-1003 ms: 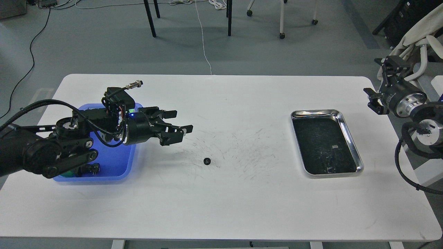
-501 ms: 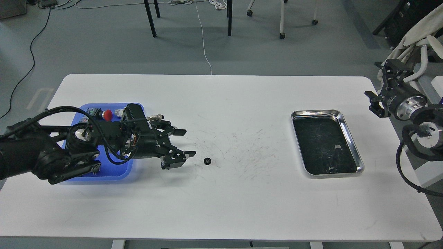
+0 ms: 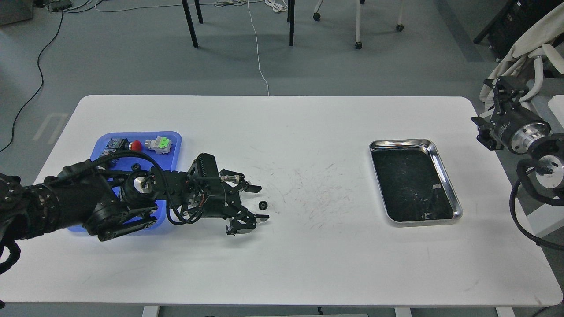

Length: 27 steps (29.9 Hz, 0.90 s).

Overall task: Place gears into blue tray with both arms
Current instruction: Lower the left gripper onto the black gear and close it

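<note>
One small black gear [image 3: 263, 205] lies on the white table, left of centre. My left gripper [image 3: 261, 203] is low over the table and open, with one finger on each side of the gear; I cannot tell whether they touch it. The blue tray [image 3: 174, 137] sits at the left, partly hidden under my left arm. It holds a red-capped push-button [image 3: 136, 145], a green one [image 3: 161, 144] and a small dark piece [image 3: 136, 167]. My right gripper [image 3: 490, 109] hangs open and empty off the table's right edge.
A shiny steel tray [image 3: 398, 142] with a dark inside lies on the right part of the table. The table top [image 3: 308, 264] is scuffed around its middle. Chair legs and cables stand on the floor behind the table.
My left gripper has moved right and down from above the blue tray until its fingers flank the gear, uncovering the push-buttons. The right gripper has drifted slightly to the right.
</note>
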{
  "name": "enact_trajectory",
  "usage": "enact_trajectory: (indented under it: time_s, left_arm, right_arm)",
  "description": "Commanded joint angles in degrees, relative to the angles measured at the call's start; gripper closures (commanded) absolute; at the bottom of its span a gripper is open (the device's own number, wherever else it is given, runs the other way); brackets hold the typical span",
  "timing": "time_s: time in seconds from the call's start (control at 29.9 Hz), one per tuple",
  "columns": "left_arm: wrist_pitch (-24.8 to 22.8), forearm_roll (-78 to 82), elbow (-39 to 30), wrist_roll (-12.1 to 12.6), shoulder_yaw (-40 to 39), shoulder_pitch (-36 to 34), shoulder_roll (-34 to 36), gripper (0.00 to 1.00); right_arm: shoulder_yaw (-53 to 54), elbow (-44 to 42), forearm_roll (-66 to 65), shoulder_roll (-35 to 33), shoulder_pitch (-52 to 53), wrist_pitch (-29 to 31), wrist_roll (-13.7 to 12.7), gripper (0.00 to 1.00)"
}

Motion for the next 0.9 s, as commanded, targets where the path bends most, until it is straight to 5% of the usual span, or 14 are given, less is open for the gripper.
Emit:
enact_trajectory:
  time_s: [0.0,0.87]
  left_arm:
    - [0.26,-0.18,0.78,0.00,0.01,0.04,-0.94,0.30]
    - [2.46,-0.35,4.30,0.00,0.09,2.50,-2.43,0.61]
  right_arm:
    - [0.05,-0.11,0.00,0.03,-0.31,0.01,0.09,0.04]
    - [-0.04,-0.11,-0.09,0.03,-0.75,0.01,0.18,0.04]
